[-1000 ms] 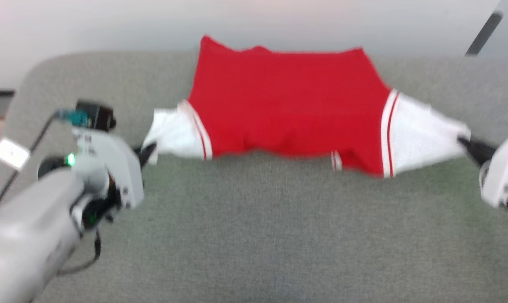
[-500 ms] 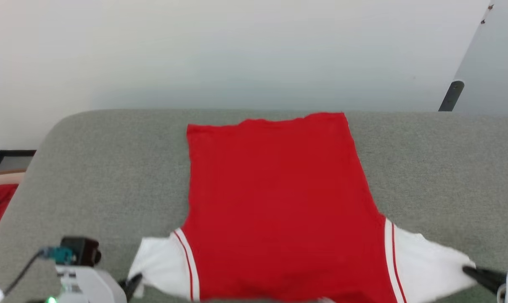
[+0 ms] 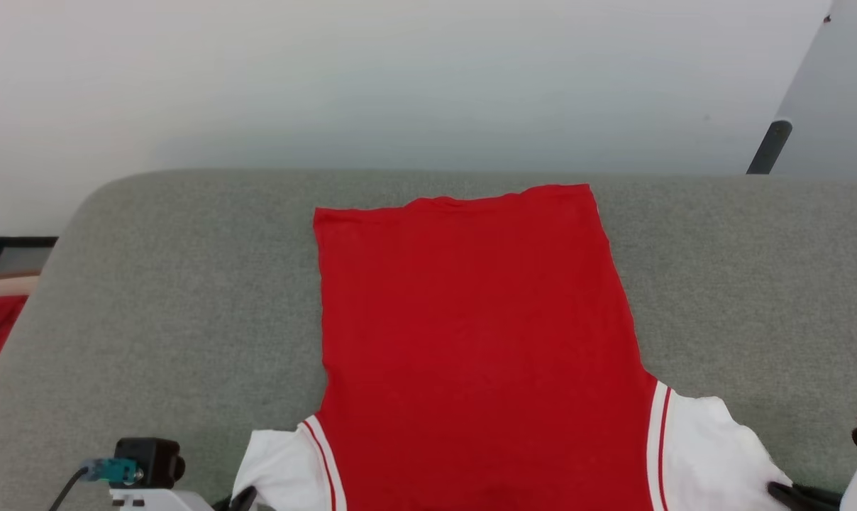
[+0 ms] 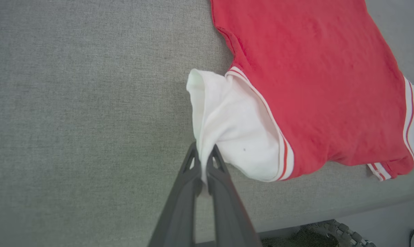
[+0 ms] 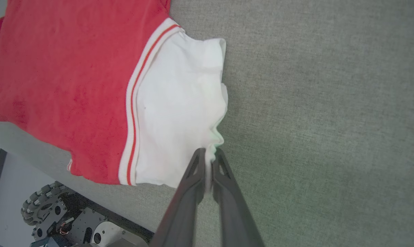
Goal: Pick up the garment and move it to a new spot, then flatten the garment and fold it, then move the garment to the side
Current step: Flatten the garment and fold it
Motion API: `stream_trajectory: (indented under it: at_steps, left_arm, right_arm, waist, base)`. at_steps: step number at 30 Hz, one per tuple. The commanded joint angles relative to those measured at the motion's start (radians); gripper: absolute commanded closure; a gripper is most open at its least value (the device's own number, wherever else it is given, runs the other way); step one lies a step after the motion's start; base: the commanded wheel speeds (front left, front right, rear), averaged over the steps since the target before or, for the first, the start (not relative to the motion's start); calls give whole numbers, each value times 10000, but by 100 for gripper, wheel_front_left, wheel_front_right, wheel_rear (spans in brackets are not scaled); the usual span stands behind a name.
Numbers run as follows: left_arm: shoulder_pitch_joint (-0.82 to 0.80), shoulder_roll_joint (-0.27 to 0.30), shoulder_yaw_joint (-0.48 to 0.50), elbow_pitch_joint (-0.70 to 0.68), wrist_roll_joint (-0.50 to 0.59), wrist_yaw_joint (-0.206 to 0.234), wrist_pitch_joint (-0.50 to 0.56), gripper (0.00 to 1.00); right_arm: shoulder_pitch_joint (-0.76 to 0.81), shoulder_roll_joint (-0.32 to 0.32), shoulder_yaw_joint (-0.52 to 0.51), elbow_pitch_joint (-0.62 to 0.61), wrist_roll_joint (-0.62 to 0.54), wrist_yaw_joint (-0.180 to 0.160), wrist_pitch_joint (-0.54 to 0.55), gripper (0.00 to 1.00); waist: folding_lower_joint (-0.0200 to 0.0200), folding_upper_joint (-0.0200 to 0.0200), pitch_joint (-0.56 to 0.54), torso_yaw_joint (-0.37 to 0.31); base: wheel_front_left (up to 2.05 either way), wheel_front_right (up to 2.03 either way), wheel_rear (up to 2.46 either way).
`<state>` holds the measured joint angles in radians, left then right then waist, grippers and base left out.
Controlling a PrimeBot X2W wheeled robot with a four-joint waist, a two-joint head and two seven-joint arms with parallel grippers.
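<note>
Smooth red garment [image 3: 471, 341] lies flat on the coarse grey table [image 3: 152, 284]; left gripper [image 4: 203, 151] at seven o'clock, right gripper [image 5: 209, 153] at five, pinching white sleeves.

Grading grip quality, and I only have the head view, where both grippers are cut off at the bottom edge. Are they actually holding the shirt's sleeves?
Observer: In the left wrist view the left gripper is shut on the garment, pinching its white sleeve at the cuff.
Operator: And the right?
Observer: The right wrist view shows the right gripper shut on the other white sleeve at its cuff edge.
Operator: Does the shirt hang off the near edge?
Observer: No, its striped collar lies on the grey table, just inside that edge.
</note>
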<state>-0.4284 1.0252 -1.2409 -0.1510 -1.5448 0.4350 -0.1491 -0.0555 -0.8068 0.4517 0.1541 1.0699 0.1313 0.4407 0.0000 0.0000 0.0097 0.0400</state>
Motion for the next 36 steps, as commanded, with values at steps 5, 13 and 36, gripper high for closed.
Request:
stream_trajectory:
  at_steps: [5,13,36]
  left_arm:
    - [-177,-233,142,179,276,-84,-316,100]
    - [-727,-699,181,334,919,-152,-466,100]
    - [-3152,-3532,-71,2134,2563,-1729,134,100]
  right_arm:
    - [-244,242,-715,-680,-841,-9,325,0]
    - [-1787,704,-2151,-1994,-2457,-9,716,0]
    - [-9131,2384,-2437,4519,-4886,-9,1446,0]
  waist:
    - [0,0,426,48]
    - [0,0,1438,506]
    - [0,0,4587,3063]
  base:
    - [0,0,0]
    - [0,0,0]
    - [0,0,0]
